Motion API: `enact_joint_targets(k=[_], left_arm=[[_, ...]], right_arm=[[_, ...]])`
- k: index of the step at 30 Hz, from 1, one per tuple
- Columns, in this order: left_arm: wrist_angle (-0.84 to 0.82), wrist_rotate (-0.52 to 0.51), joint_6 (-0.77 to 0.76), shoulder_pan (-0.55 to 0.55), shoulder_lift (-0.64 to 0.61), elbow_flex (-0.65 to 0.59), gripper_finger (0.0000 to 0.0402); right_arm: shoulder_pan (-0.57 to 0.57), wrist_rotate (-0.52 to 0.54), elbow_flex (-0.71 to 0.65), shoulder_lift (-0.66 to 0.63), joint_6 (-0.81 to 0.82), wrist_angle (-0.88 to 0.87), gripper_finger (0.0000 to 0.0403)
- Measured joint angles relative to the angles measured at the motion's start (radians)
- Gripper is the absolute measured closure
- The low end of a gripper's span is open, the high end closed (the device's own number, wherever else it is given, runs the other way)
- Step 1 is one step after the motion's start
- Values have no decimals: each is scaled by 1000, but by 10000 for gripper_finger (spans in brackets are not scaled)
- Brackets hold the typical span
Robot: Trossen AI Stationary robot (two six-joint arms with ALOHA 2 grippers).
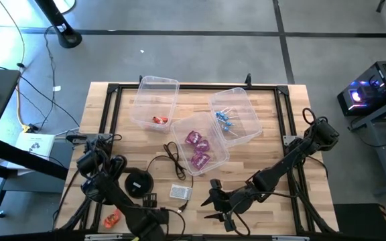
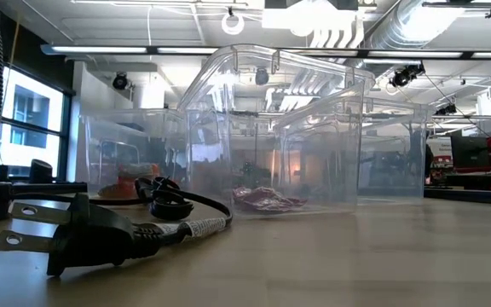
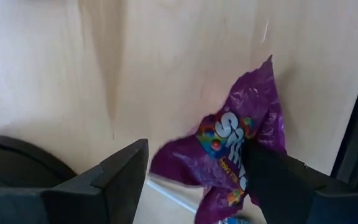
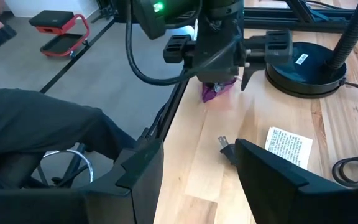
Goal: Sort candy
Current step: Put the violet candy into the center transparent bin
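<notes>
My left gripper is open at the table's near edge, pointing down. Its fingers stand on either side of a purple candy pack lying on the wood. The right wrist view shows this gripper from the front, with the pack under it. In the high view the arm hides the pack. An orange candy lies near the near-left corner. Three clear bins hold sorted candy: orange, purple and blue. My right gripper is open over bare table near the near edge. My left gripper comes at the purple pack from above. One finger overlaps the pack's side edge, while the other finger stands clear of it. I cannot tell whether the finger touches it. The pack lies flat on the table.
A white label with a coiled black cable and a plug lies mid-table. A black round base sits close to the left arm. A black frame runs around the table's edge. A person's dark trouser leg shows beyond the near edge.
</notes>
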Motion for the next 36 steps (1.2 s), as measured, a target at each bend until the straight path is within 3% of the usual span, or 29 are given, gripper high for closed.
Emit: enact_joint_targets(k=[3,6,12,24,31,36], left_arm=[[14,1,25,11,0,-12,153],[14,-27,31,14,-3,-7,195],[-14,-119,29,20,-34,-6,375],[-98,-246,-52,20,-213,-7,397],[-92,-562,-32,64,-375,-6,400],[-16,-729,135,157,-446,-5,400]], right_arm=[[0,0,0,0,10,0,210],[0,0,0,0,10,-3,210],[0,19,0,0,11,-5,210],[2,19,0,0,-9,9,210],[25,19,0,0,-105,128,210],[24,19,0,0,-110,148,210]])
